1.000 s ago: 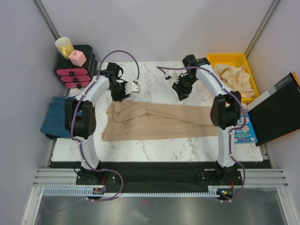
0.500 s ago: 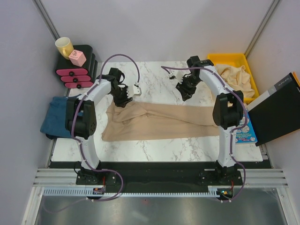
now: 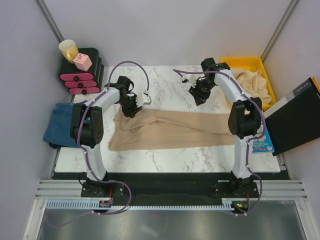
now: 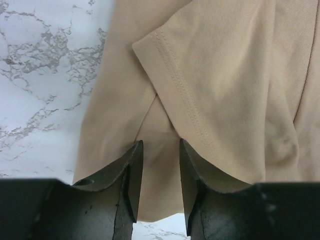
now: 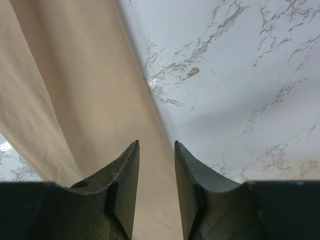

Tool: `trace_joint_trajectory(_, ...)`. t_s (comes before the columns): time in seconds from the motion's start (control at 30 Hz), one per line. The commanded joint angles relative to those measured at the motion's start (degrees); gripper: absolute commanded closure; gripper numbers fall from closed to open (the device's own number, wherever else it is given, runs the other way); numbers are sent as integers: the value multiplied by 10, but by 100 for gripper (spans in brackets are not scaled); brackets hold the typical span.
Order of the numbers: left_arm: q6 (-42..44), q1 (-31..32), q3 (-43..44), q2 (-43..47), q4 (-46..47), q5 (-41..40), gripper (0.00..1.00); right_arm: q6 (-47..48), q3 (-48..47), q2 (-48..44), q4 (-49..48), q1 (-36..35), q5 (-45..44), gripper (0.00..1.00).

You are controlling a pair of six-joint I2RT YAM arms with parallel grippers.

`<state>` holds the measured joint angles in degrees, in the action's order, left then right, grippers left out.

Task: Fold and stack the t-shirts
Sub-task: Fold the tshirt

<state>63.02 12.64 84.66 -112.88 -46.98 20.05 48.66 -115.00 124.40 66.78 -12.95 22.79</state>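
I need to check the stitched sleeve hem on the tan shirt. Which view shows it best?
Left wrist: the sleeve hem fills the frame, stitching sharp. The top view shows the tan t-shirt from afar, no stitching; the right wrist only its plain edge.

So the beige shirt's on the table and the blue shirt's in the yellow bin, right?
No. The beige t-shirt does lie on the table, but the blue t-shirt lies by its left edge, not in the yellow bin, as the top view shows.
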Motion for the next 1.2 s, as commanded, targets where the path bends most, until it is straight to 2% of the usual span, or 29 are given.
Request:
trace_joint_trajectory(0.0,-15,5,-26,28,4,48,59,6,-13,-35,-4,1,-3,59)
trace_joint_trajectory(0.33,-8,13,-116,99,-4,71,70,8,-1,-47,-3,1,-14,59)
trace_joint_trajectory(0.57,7,13,-153,176,-11,62,71,3,6,-48,-4,2,-13,59)
trace_joint_trajectory(0.83,5,13,-187,183,-36,75,71,6,7,-50,-4,1,-20,59)
trace_joint_trajectory(0.9,-8,10,-187,184,-11,64,69,6,8,-50,-4,1,-22,59)
trace_joint_trajectory(1.0,-32,-4,-163,180,29,62,62,10,15,-52,-5,1,-24,59)
trace_joint_trajectory(1.17,-26,-6,-104,146,29,52,62,10,13,-50,-6,1,-27,59)
